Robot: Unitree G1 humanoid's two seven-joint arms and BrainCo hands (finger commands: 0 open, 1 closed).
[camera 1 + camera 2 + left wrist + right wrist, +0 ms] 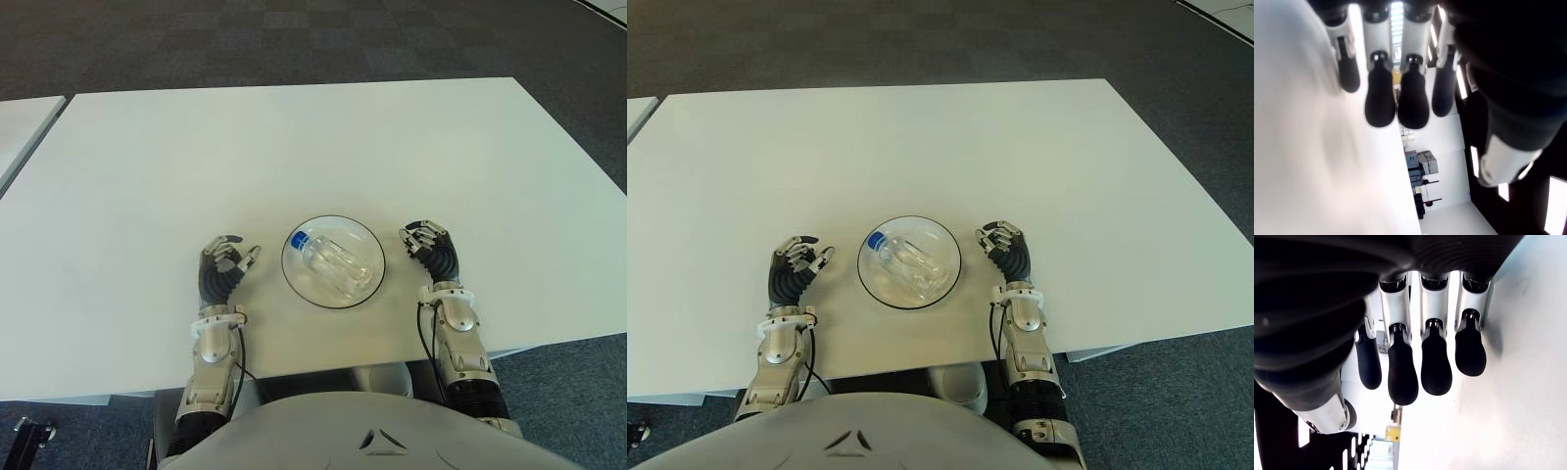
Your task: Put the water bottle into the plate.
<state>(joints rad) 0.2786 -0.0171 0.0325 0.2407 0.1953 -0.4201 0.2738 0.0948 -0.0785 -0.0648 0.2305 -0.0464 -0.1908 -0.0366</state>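
A clear water bottle with a blue cap lies on its side inside the white, dark-rimmed plate near the table's front edge. My left hand shows just left of the plate, fingers relaxed and holding nothing. My right hand shows just right of the plate, fingers loosely bent and empty. In the left wrist view the fingertips hang free with nothing between them. The right wrist view shows its fingertips equally free.
The white table stretches far ahead of the plate. A second white table edge shows at the far left. Dark carpet lies beyond.
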